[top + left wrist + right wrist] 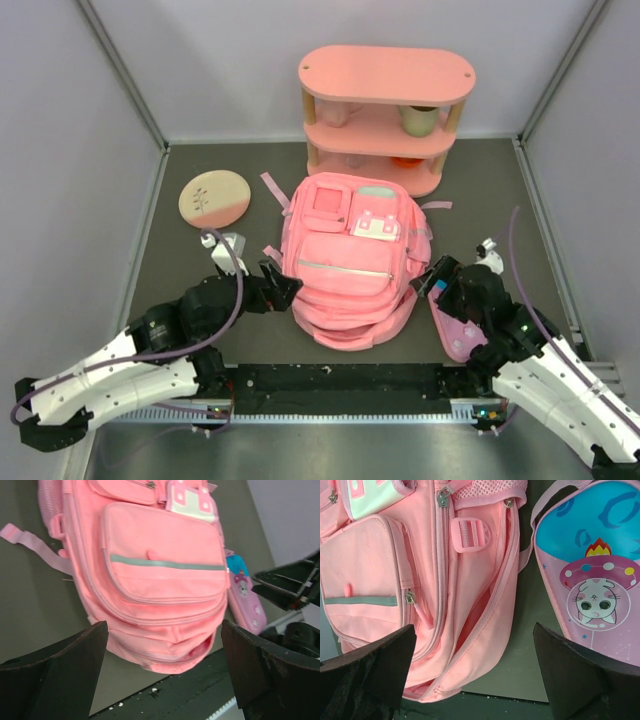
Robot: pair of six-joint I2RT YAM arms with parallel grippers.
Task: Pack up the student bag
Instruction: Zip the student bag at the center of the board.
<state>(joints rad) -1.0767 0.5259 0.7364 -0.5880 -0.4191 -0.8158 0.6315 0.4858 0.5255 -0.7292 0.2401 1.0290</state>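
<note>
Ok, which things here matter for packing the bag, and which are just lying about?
Job: student bag; pencil case beside it, probably to be packed.
Lying about: three-tier shelf; cup on its middle tier; round plant-print disc.

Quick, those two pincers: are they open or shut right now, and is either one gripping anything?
Left pincer: open, holding nothing.
Right pincer: open, holding nothing.
</note>
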